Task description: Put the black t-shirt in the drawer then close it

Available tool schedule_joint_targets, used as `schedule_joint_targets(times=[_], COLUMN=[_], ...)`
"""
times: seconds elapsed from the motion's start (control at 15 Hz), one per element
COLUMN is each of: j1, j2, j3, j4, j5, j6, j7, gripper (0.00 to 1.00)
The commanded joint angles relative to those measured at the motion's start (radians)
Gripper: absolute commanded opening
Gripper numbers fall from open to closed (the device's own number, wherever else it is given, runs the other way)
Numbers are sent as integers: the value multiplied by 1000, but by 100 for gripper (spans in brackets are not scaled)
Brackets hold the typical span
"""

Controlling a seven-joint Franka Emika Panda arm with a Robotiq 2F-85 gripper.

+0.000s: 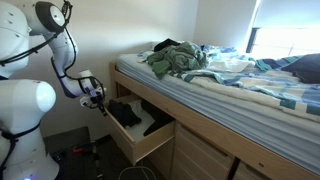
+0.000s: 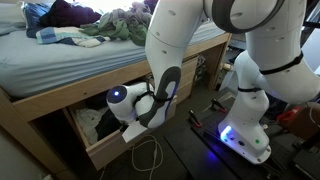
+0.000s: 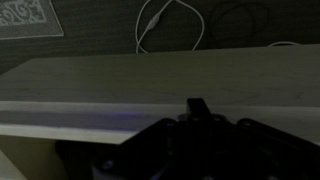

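Observation:
The black t-shirt [image 1: 127, 112] lies inside the open wooden drawer [image 1: 142, 143] under the bed. My gripper [image 1: 98, 100] sits just outside the drawer's front corner, close to its front panel. In an exterior view the arm covers much of the drawer [image 2: 104, 150], and my gripper [image 2: 132, 124] is at its front edge. In the wrist view the drawer's pale front panel [image 3: 150, 82] fills the middle. My gripper [image 3: 197, 106] shows as a dark mass with one joined tip, shut and holding nothing.
The bed [image 1: 240, 95] carries a heap of clothes [image 1: 175, 58] and a striped sheet. A white cable [image 3: 165, 25] lies on the dark floor beyond the drawer. The robot base [image 2: 250, 140] stands next to the drawer on a black table.

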State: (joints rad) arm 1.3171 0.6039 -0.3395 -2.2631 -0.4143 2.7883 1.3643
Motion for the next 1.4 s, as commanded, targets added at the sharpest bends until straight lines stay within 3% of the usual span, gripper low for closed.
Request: schedule_joint_targets(times=[0.0,0.2,0.4,0.73,1.33], j1=[10,38,103,165,225], j2=[51,92,140,247,414], j3=[-37,-78,-162,-253,-330], j4=[31,46,60,108,244], j5=[-26,-23,0,116,352], j6=[66,131,203,286,267], j7=[34,40,37,-16,-122], gripper=[0,0,0,0,0])
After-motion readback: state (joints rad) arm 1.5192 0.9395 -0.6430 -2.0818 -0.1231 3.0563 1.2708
